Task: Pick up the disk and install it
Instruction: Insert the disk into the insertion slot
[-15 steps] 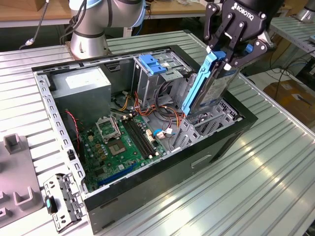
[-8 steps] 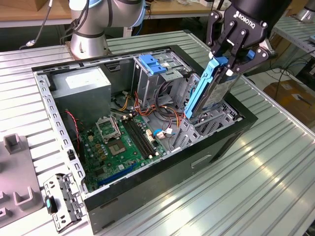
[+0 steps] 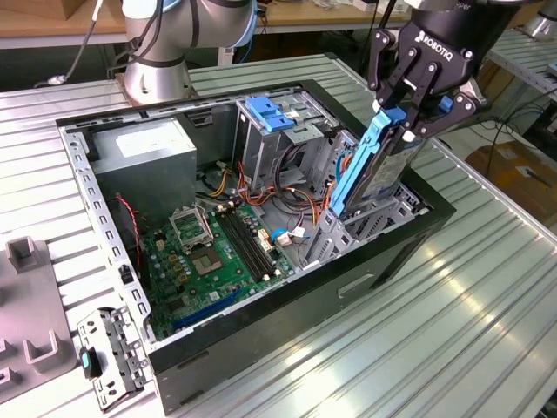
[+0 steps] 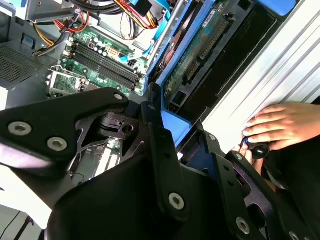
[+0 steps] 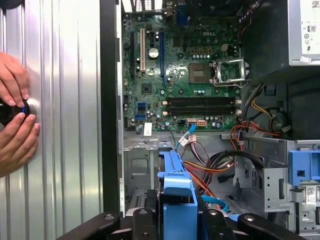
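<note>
The black metal gripper (image 3: 402, 117) pinches the top end of the flat, dark rectangular disk in its bright blue plastic carrier frame (image 3: 365, 170), holding it steeply tilted with its lower end at the grey metal drive bay (image 3: 365, 222) inside the open black computer case (image 3: 287, 292).

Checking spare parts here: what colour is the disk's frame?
Bright blue disk frame, clearest in the exterior view.
</note>
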